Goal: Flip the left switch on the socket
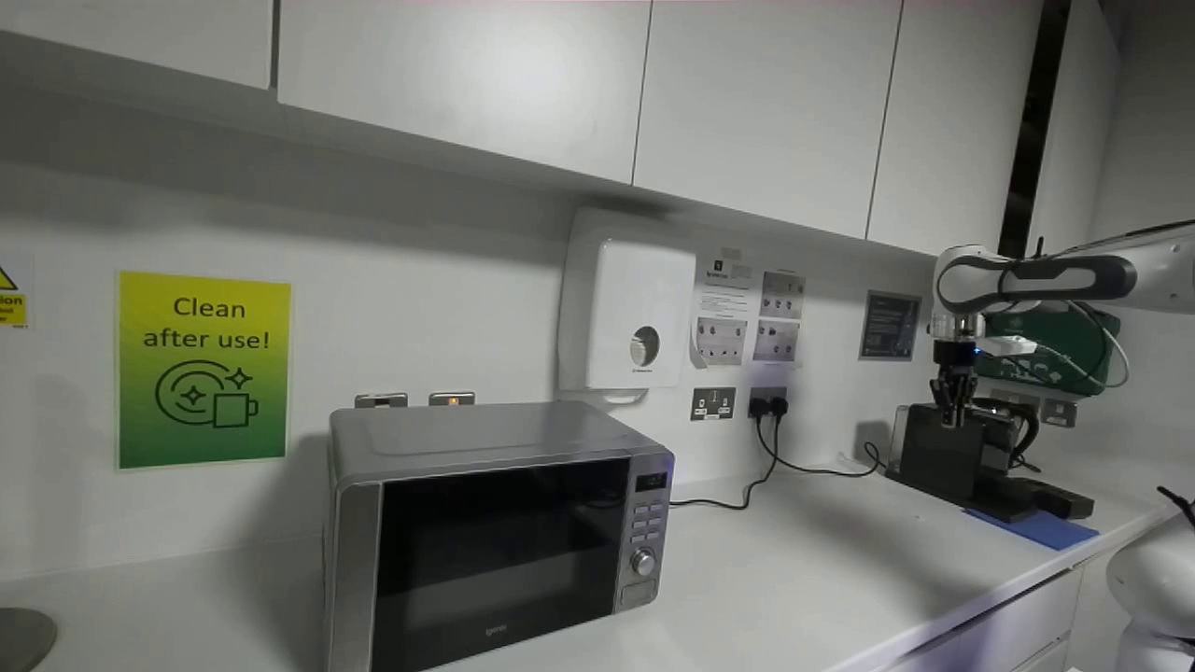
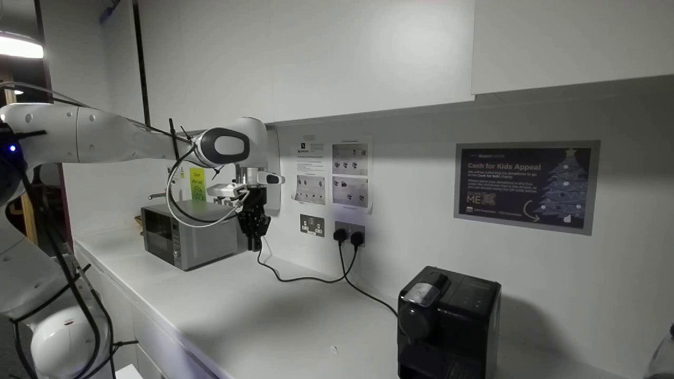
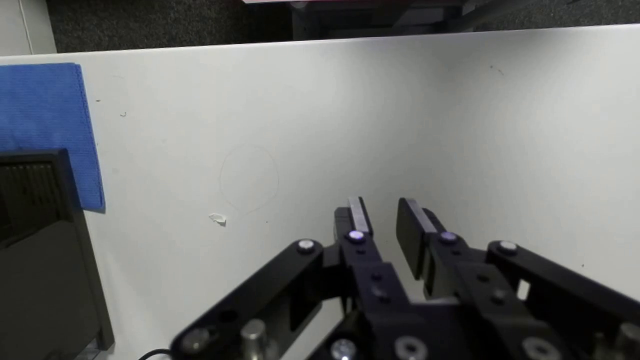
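Note:
A double wall socket (image 1: 712, 404) with no plugs is on the white wall above the worktop; it also shows in an exterior view (image 2: 312, 225). Its switches are too small to tell their positions. Beside it is a second socket (image 2: 350, 227) with two black plugs in it, also visible in an exterior view (image 1: 768, 394). My gripper (image 2: 255, 246) points down above the worktop, apart from the wall and both sockets. In the wrist view my gripper (image 3: 384, 205) is partly open with nothing between the fingers. No socket shows in the wrist view.
A microwave (image 1: 495, 560) and a black coffee machine (image 2: 474, 321) stand on the worktop (image 3: 320, 125). Black cables (image 2: 295, 279) run from the plugs along it. A blue cloth (image 3: 45, 105) lies by the coffee machine. A white dispenser (image 1: 621, 308) and wall cupboards (image 1: 766, 103) are above.

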